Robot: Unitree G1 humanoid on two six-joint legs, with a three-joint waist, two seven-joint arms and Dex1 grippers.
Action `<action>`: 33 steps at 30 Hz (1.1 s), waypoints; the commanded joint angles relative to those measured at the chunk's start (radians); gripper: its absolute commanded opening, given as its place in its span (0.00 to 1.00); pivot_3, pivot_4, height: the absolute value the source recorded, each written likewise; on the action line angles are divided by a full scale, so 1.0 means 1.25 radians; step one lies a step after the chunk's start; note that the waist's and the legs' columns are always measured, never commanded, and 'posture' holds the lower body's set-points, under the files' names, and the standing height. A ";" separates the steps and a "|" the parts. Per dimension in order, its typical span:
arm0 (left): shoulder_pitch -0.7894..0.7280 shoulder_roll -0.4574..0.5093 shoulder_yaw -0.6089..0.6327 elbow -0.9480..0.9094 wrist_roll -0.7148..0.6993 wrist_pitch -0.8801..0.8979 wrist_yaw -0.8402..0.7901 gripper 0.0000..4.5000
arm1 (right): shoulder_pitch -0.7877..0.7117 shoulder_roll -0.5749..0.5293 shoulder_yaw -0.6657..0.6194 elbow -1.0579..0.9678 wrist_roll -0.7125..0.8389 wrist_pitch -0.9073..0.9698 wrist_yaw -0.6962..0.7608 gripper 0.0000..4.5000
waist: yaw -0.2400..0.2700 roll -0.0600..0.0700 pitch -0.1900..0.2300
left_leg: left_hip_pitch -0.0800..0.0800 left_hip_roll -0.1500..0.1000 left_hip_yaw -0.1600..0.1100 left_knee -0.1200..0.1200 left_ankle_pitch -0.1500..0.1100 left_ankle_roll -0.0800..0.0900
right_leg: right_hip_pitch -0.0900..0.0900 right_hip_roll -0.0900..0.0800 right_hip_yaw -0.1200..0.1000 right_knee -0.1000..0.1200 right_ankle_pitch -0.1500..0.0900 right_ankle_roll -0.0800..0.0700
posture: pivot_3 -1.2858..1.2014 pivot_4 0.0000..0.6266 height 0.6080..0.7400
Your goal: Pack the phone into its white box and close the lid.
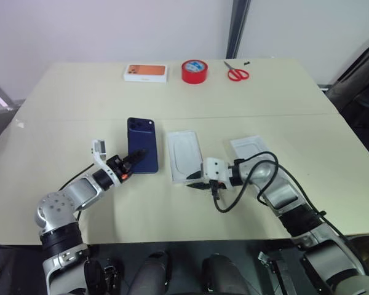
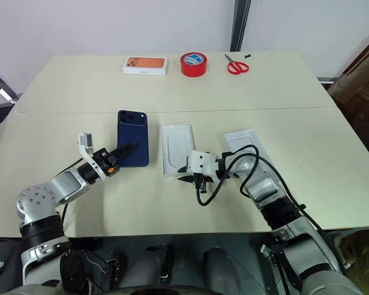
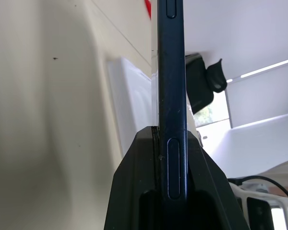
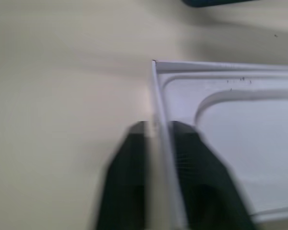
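Note:
The dark blue phone (image 1: 142, 142) is left of the table's centre, camera cluster at its far end. My left gripper (image 1: 135, 158) is shut on its near end; in the left wrist view the phone (image 3: 172, 72) runs edge-on between the fingers. Beside it on the right lies a shallow white tray (image 1: 184, 150) with a rounded recess. My right gripper (image 1: 194, 183) is closing on the tray's near edge, one finger on each side of the thin wall (image 4: 159, 110). A second white tray-like piece (image 1: 253, 147) lies further right. I cannot tell which piece is the white box and which the lid.
Along the far edge of the table (image 1: 80, 203) sit a white box printed with an orange phone (image 1: 146, 72), a red tape roll (image 1: 194, 70) and red-handled scissors (image 1: 237, 74). A seam crosses the table just beyond the phone.

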 commanded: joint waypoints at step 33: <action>0.000 -0.086 -0.161 -0.030 -0.049 -0.073 0.096 0.00 | 0.027 -0.098 -0.109 -0.191 0.066 0.248 -0.071 0.79 | 0.002 -0.001 0.000 | -0.002 0.000 0.000 0.001 -0.001 0.003 | -0.001 0.000 0.000 0.000 0.000 0.000 | 0.52 0.24 0.95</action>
